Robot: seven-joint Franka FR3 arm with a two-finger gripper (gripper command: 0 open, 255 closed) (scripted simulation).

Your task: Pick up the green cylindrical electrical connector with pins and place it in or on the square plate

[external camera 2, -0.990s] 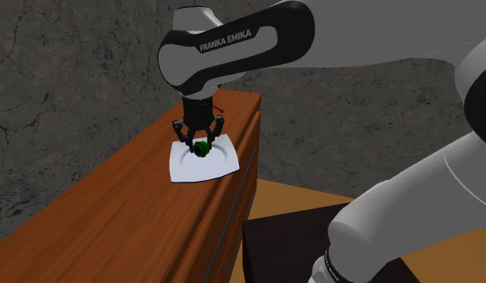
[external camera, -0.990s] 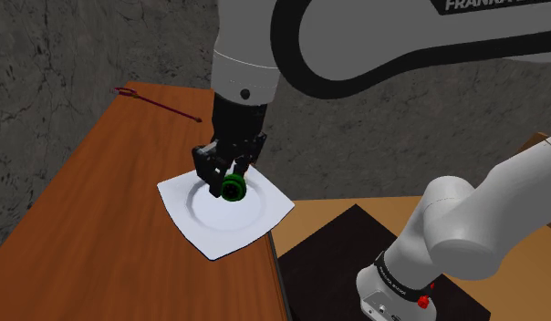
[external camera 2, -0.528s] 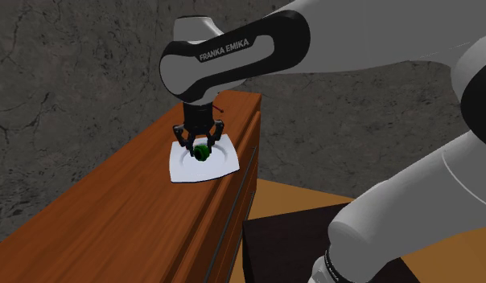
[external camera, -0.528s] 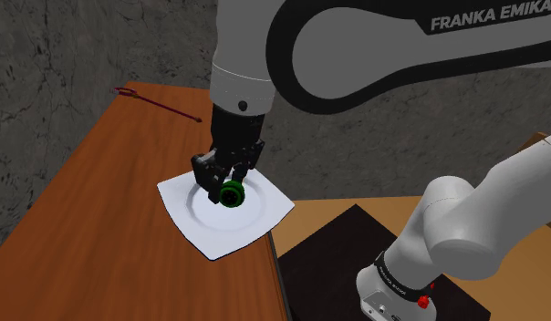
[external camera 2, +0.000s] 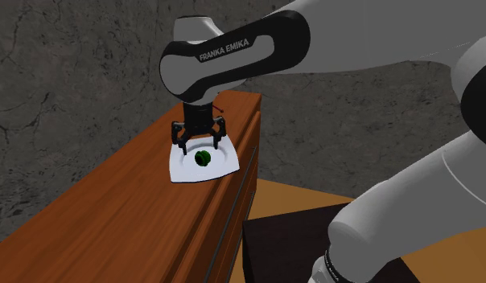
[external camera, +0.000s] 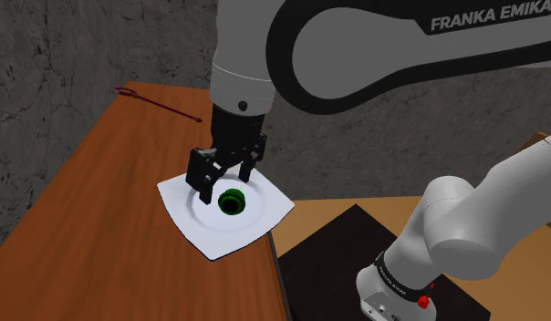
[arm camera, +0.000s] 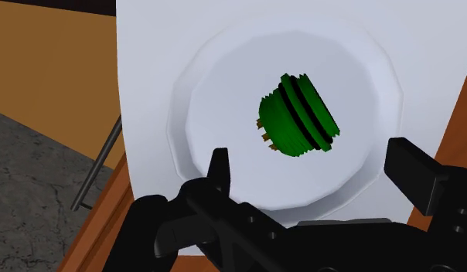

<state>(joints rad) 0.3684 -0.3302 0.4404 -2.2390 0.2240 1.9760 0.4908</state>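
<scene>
One step is left for you: connector [arm camera: 298,116] rests in the plate [arm camera: 147,93] well, fingers [arm camera: 414,170] spread clear of it; just retreat.

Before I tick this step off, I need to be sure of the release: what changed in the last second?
The claw opened and let go of the green connector, which dropped a little and now lies on its side in the hollow of the white plate. The plate and the wooden table stayed put.
</scene>
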